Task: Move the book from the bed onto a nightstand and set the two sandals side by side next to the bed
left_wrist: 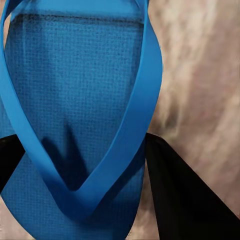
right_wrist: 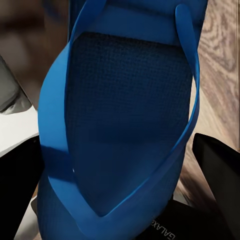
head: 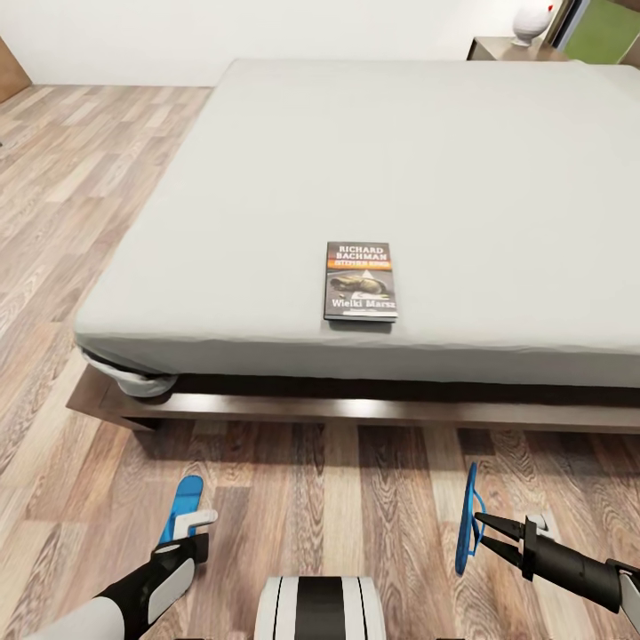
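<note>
The book point(head: 360, 281) lies flat on the bed point(head: 267, 222), near its foot edge, cover up. Your left gripper point(head: 189, 523) is closed on one sandal point(head: 182, 502) held low over the wood floor point(head: 338, 498). Your right gripper point(head: 484, 533) pinches the other sandal point(head: 468, 516), turned up on edge, well apart from the first.

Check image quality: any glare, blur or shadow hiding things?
Head view: sharp, even light, glossy sheen on bed frame, book legible. Left wrist view: sandal crisp, floor behind blurred, strap shadow on the sole. Right wrist view: other sandal dimmer, background soft.
</note>
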You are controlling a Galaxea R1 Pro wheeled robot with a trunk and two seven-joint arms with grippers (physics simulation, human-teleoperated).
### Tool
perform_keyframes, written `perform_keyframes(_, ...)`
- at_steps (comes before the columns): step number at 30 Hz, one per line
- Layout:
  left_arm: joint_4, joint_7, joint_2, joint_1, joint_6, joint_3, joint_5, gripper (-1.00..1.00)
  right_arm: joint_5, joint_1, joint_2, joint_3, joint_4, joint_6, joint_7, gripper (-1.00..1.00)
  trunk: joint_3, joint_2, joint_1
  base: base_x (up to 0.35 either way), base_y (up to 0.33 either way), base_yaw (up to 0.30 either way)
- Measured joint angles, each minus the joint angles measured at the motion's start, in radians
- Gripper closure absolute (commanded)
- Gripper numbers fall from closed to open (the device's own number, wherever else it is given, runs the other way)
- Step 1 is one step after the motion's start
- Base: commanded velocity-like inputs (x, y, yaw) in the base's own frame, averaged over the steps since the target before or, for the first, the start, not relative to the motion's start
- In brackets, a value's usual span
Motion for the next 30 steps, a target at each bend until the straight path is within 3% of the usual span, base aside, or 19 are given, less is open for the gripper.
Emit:
perform_keyframes(2, 0.0, 0.001, 0.0, 0.0, -0.005, 0.008, -0.022, 1.0, 0.0, 0.0, 0.0, 0.0, 0.0, 0.0, 0.0, 1.0, -0.008, -0.001, 0.001, 0.0, 0.0, 0.0)
perform_keyframes(30, 0.0, 0.003, -0.001, 0.0, 0.002, 0.006, -0.017, 1.0, -0.001, 0.0, 0.0, 0.0, 0.0, 0.001, 0.0, 1.0, -0.004, 0.0, 0.0, 0.0, 0.0, 0.0)
